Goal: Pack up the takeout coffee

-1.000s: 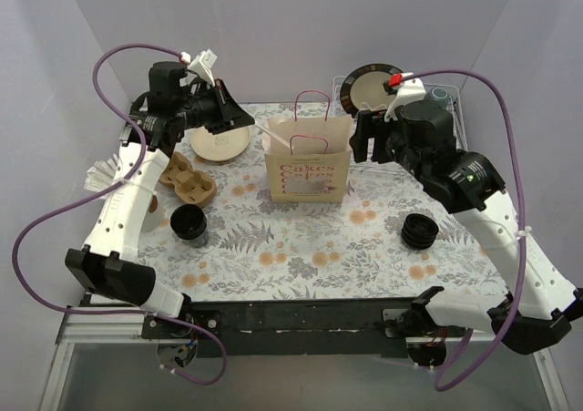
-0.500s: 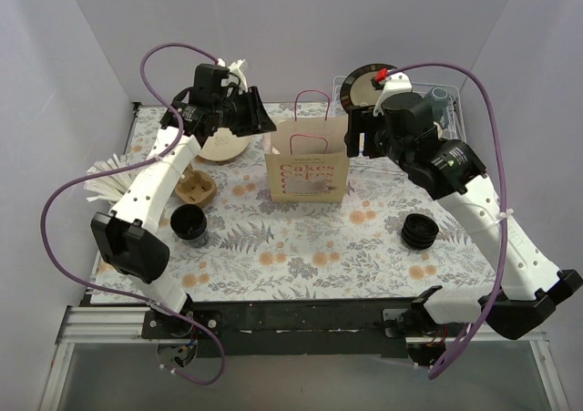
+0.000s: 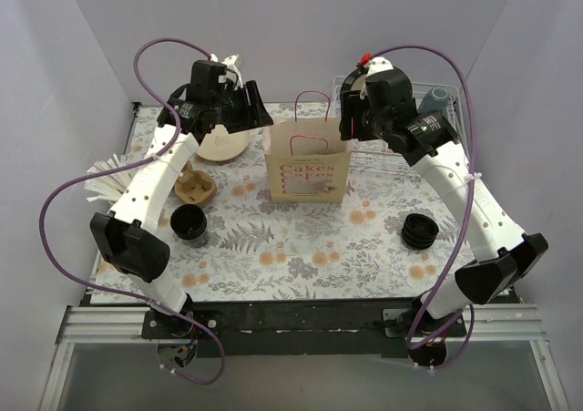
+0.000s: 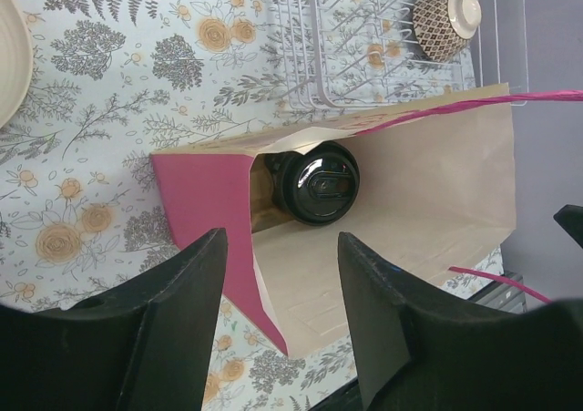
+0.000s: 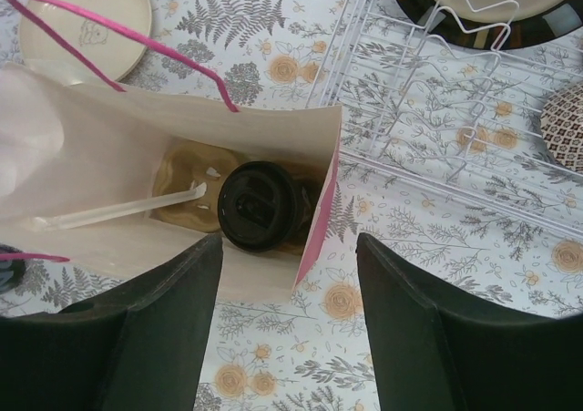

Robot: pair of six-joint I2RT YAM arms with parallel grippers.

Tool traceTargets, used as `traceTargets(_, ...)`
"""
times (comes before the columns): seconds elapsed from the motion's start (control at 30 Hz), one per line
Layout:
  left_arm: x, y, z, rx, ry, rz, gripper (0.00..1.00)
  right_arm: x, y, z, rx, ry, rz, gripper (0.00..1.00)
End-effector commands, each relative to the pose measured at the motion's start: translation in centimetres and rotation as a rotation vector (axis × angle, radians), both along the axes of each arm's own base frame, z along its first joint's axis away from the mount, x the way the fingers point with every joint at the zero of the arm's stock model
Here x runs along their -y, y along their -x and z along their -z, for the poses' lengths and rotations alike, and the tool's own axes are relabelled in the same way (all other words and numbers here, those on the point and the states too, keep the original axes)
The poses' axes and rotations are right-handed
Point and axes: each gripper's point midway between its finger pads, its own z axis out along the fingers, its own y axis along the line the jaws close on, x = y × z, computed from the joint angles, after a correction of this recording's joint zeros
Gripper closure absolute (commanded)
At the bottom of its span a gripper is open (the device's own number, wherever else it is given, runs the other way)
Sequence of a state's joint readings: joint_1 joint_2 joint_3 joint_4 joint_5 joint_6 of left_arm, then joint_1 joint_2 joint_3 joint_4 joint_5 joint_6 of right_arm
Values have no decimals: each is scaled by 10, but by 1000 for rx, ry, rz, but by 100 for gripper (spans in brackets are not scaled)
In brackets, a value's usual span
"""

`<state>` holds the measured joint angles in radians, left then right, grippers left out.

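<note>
The coffee cup (image 5: 262,204) stands upright in a brown cup carrier inside the paper bag (image 3: 308,169), lid up, near one end. It looks light and thin-walled, likely easy to crush. The glossy round plastic lid would probably slip or pop off, so the wall just under the rim is the safer grip. The bag is stiff creased kraft paper with pink side panels and cord handles. Left hand (image 4: 281,247) and right hand (image 5: 290,242) hover above it, fingers spread, holding nothing. The bench (image 3: 301,247) is floral-patterned.
</note>
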<state>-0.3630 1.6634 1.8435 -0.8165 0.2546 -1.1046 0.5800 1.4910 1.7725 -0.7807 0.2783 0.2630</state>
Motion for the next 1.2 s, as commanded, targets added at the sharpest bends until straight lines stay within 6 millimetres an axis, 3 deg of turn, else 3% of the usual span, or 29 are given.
traceTargets(0.0,4,-1,6,-20,-3,2,49,4,-9,-9,-4,-23,6,33)
traceTargets(0.33,20,9,25,-78,-32,35,58,-1,-9,29,-104,-17,-29,51)
traceTargets(0.47,21,10,21,-68,-39,38,77,-1,-9,38,-115,-13,-29,64)
traceTargets(0.63,22,15,23,-97,-40,42,89,-1,-10,48,-147,14,-32,77)
traceTargets(0.77,22,19,22,-135,-41,33,97,3,-10,49,-153,32,-18,80)
traceTargets(1.07,18,37,19,-254,-17,-31,100,11,4,36,-182,40,-8,85)
traceTargets(1.17,17,43,29,-286,-13,-35,96,12,10,40,-193,33,-10,84)
